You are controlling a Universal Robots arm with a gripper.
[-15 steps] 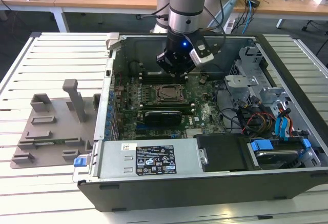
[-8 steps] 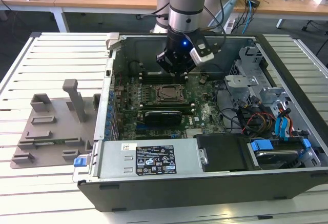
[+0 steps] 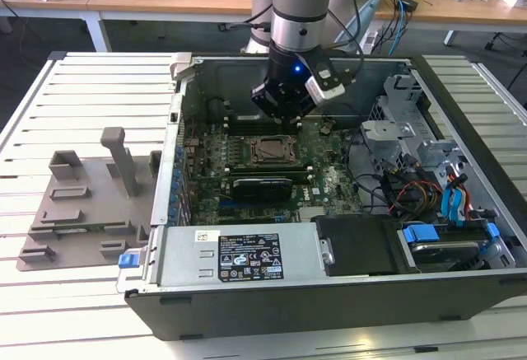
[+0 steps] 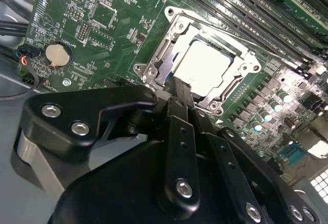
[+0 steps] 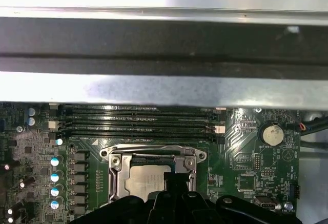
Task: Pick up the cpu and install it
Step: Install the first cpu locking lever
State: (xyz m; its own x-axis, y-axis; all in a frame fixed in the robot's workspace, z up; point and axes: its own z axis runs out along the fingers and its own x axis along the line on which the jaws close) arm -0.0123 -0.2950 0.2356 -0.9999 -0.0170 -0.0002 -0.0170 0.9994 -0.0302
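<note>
Second wrist view, cpu point(image 4: 207, 65) seated in motherboard socket point(image 4: 154, 70), gripper point(image 4: 179, 88) just above its edge, fingers pressed together, holding nothing.

bright, even room light, with glare on bare metal

the cpu point(image 4: 205, 65) ahead of the gripper point(image 4: 177, 88) glares pale; beyond it the case wall point(image 5: 164, 88) is blown out (softly blurred), and the gripper's near black links lie out of focus.

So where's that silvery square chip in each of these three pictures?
Exterior view: chip in the metal socket frame mid-board, just below the tool.
Second wrist view: chip just beyond the tool's black tip.
First wrist view: chip, partly behind the tool.
Shared landmark: the socket frame.
</note>
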